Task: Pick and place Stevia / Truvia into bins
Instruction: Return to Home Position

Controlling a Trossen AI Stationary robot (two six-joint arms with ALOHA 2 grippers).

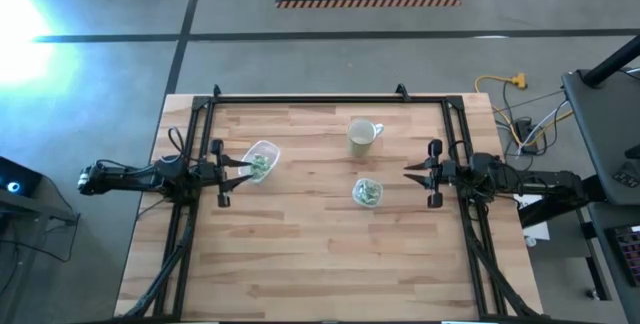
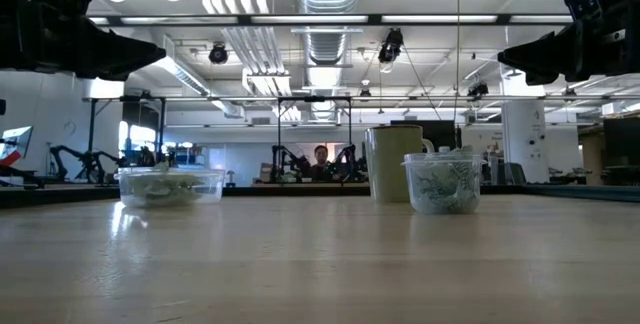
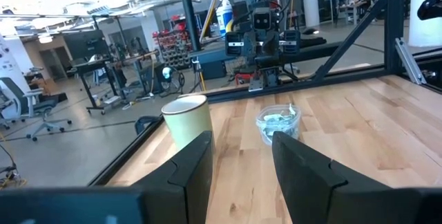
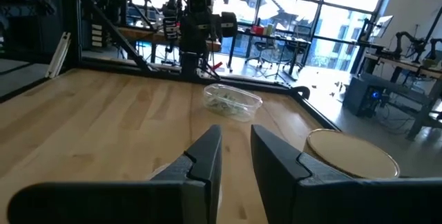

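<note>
Green-and-white Stevia packets lie inside both clear bins; I see none loose on the table. The wider bin (image 1: 262, 159) (image 2: 170, 186) (image 4: 233, 101) stands on the table's left half. The smaller squarish cup (image 1: 367, 192) (image 2: 442, 182) (image 3: 278, 122) stands right of centre. My left gripper (image 1: 247, 171) (image 3: 242, 155) is open and hangs well above the table, its tips by the wider bin's left rim. My right gripper (image 1: 408, 172) (image 4: 236, 148) is open with a narrow gap. It is raised at the table's right side and points toward the centre.
A pale mug with a handle (image 1: 362, 136) (image 2: 395, 162) (image 3: 190, 117) stands on the far side of the small cup. A black frame (image 1: 310, 99) runs along the table's far edge and sides. Bare wood fills the near half of the table (image 1: 320, 264).
</note>
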